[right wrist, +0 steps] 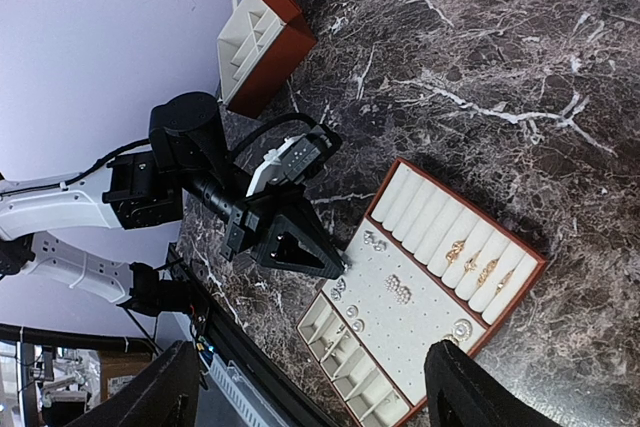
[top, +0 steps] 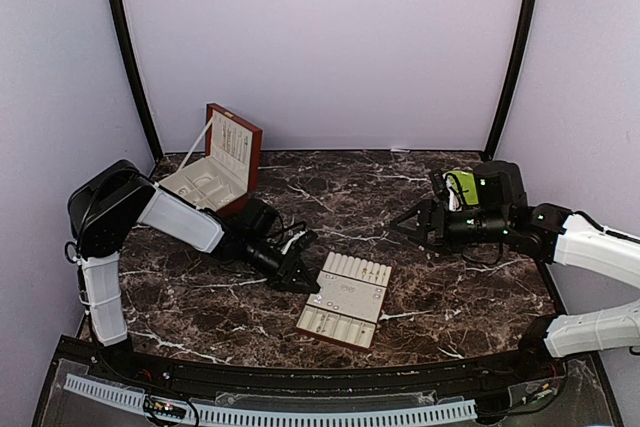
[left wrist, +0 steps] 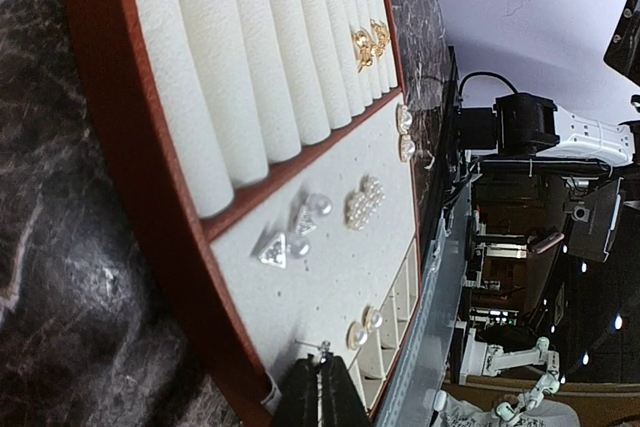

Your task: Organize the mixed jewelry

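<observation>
Centrally on the dark marbled table (top: pixel 450 287), a cream insert tray (top: pixel 350 299) with a red-brown rim is seen lying flat, and the mixed jewelry (right wrist: pixel 400 289) is found spread over it. Several gold pieces (left wrist: pixel 368 42) are lodged between the padded rolls at one end of the tray. On the flat middle panel a heart-shaped cluster (left wrist: pixel 364 203) is set beside two triangular studs (left wrist: pixel 272 247). A pair of round pearly studs (left wrist: pixel 405 133) is placed near the panel's far edge, just below the rolls. Another pearly pair (left wrist: pixel 362 327) is seen close to the row of long narrow compartments at the other end; what those compartments contain cannot be made out. The left gripper (top: pixel 305 282) is positioned low at the tray's left edge, with its fingers (left wrist: pixel 300 402) pressed together. A tiny silvery piece (left wrist: pixel 318 347) is seen right at their tips (whether it is pinched or merely touched cannot be told). The right gripper (top: pixel 408 222) is held above the table on the right side, well apart from the tray, and its fingers (right wrist: pixel 165 392) are spread wide with nothing gripped between them. A red-brown wooden box (top: pixel 235 152) is placed at the back left of the table, behind the left arm. Its lid is raised and cream compartments are exposed inside; no jewelry can be discerned in it.
</observation>
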Tool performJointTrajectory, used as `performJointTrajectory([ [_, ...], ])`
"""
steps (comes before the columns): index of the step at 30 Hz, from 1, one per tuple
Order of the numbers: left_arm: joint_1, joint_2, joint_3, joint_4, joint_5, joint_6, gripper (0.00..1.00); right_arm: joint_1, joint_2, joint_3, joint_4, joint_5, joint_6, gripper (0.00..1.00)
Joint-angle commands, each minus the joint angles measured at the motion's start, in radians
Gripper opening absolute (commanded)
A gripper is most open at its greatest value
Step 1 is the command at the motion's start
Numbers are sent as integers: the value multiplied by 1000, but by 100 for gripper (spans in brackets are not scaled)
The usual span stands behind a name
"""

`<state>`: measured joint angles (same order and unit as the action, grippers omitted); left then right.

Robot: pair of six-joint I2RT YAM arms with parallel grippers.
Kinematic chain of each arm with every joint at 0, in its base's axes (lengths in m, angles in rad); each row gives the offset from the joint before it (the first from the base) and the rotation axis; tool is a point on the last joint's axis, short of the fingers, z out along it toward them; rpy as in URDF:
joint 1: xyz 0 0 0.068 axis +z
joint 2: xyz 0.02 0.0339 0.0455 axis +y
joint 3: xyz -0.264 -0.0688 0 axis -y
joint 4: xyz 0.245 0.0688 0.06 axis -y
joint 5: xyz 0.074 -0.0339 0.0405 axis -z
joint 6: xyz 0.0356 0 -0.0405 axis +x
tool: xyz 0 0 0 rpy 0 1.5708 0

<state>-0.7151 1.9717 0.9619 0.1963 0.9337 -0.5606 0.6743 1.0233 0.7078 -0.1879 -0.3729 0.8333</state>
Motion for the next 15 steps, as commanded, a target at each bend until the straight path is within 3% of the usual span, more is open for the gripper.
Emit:
performJointTrajectory([
  [1,13,-18,4,-36,-54,0,7,-1,1,21,12,8,-14,79],
  [15,13,-42,20,-103,-87,31,26,-1,1,22,12,9,-20,79],
])
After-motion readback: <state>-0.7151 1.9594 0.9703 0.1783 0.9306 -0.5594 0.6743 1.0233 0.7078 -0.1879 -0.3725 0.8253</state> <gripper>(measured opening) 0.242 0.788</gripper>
